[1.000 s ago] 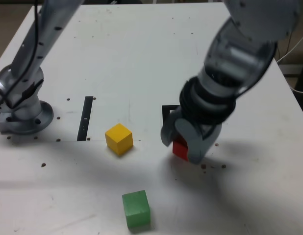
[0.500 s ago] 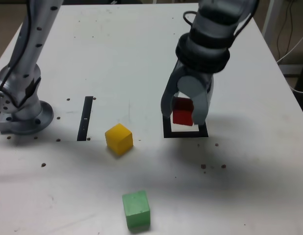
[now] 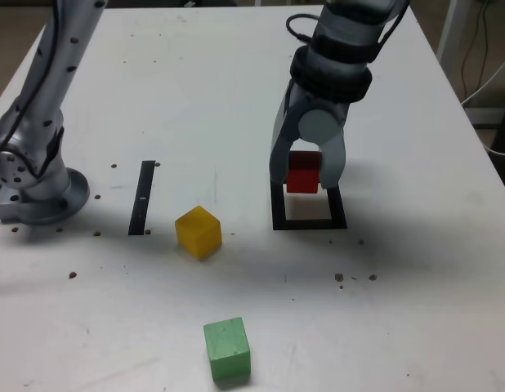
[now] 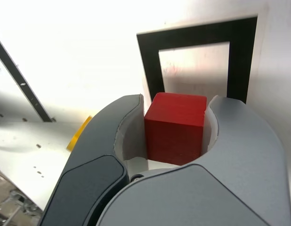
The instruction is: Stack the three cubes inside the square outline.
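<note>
Grey claw (image 4: 175,125) clamped on red cube (image 4: 176,127), seemingly clear of table (image 4: 103,52).

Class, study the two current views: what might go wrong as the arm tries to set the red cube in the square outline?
The gripper holds the red cube, and the wrist view shows it overlapping only part of the square outline; lowered off-centre, it might land on the black border. The fingers flank the cube closely, so opening them could nudge it askew. A crooked base might then make stacking the yellow cube and green cube unsteady.
</note>
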